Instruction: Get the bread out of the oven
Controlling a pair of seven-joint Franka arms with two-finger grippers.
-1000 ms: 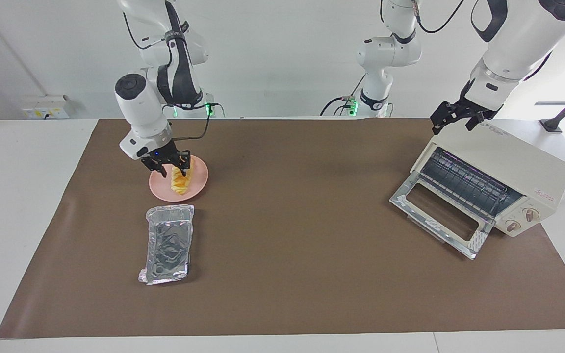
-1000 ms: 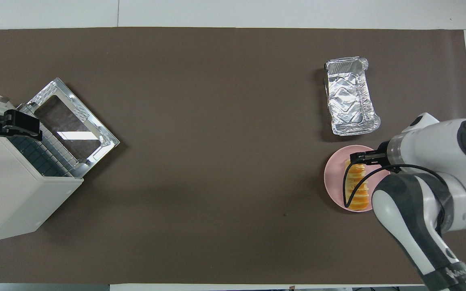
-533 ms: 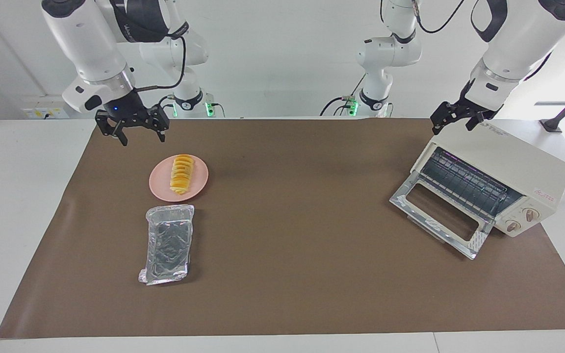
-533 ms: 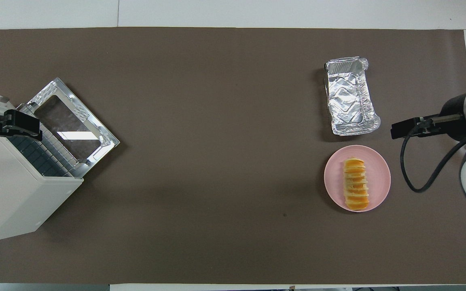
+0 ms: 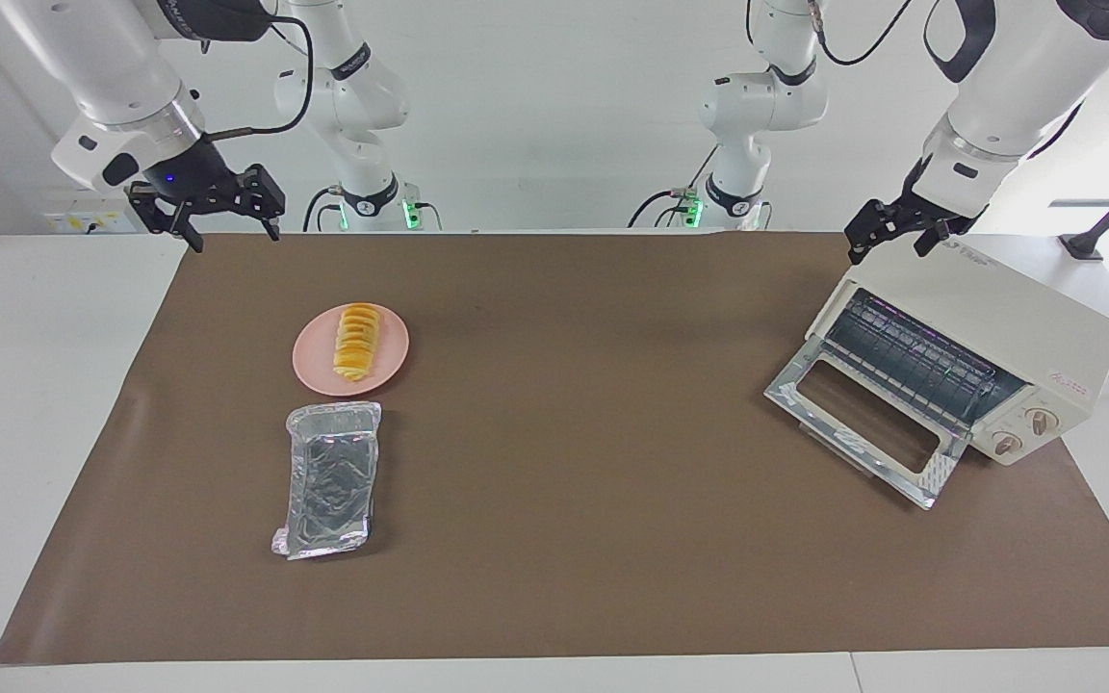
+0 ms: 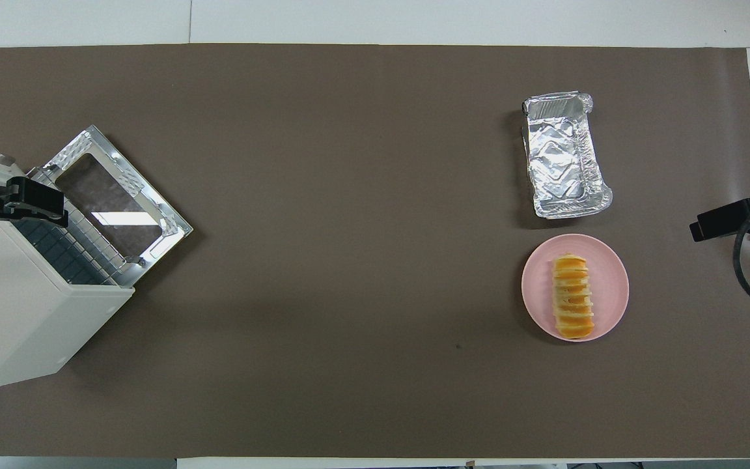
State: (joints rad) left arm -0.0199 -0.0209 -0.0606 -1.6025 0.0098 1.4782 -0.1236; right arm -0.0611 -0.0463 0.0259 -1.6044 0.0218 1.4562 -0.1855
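The orange-yellow ridged bread (image 5: 355, 341) lies on a pink plate (image 5: 393, 358) toward the right arm's end of the table; it also shows in the overhead view (image 6: 573, 297). My right gripper (image 5: 230, 234) is open and empty, raised high above the plate; its tip shows in the overhead view (image 6: 726, 220). The cream-white oven (image 5: 997, 318) stands at the left arm's end with its glass door (image 5: 863, 423) dropped open and its wire rack bare. My left gripper (image 5: 887, 248) is open over the oven's top (image 6: 10, 312).
A crinkled silver foil tray (image 5: 328, 478) lies beside the plate, farther from the robots; it shows in the overhead view (image 6: 564, 156) too. A brown mat (image 5: 593, 481) covers the table between plate and oven.
My right gripper has let go of the bread on the plate and risen almost straight up. The left arm has not moved.
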